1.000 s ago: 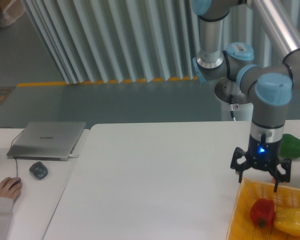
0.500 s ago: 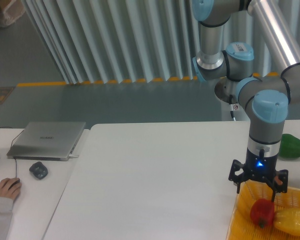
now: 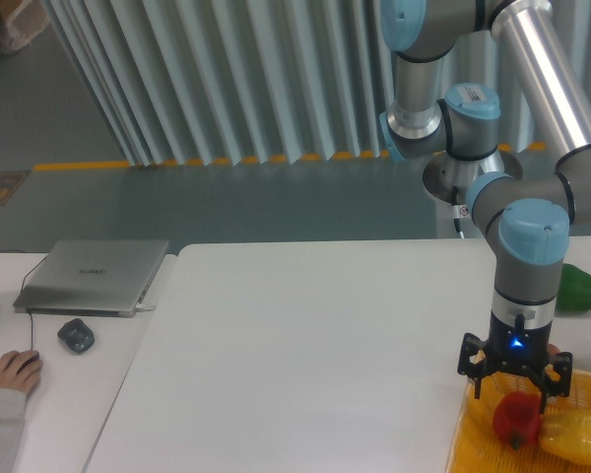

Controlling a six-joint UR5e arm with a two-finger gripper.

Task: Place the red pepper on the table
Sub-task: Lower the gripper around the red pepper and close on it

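Note:
The red pepper (image 3: pixel 513 421) lies in the woven yellow-orange basket (image 3: pixel 462 445) at the front right, touching a yellow pepper (image 3: pixel 574 437). My gripper (image 3: pixel 513 391) hangs straight down just above the red pepper, its two fingers spread open to either side of the pepper's top. It holds nothing. The white table (image 3: pixel 305 355) spreads to the left of the basket.
A green pepper (image 3: pixel 576 288) sits on the table behind the arm at the right edge. On a side desk to the left are a closed laptop (image 3: pixel 94 276), a dark mouse (image 3: pixel 76 336) and a person's hand (image 3: pixel 12 371).
My gripper has come down lower over the basket and now sits right above the red pepper, still open. The peppers have not moved.

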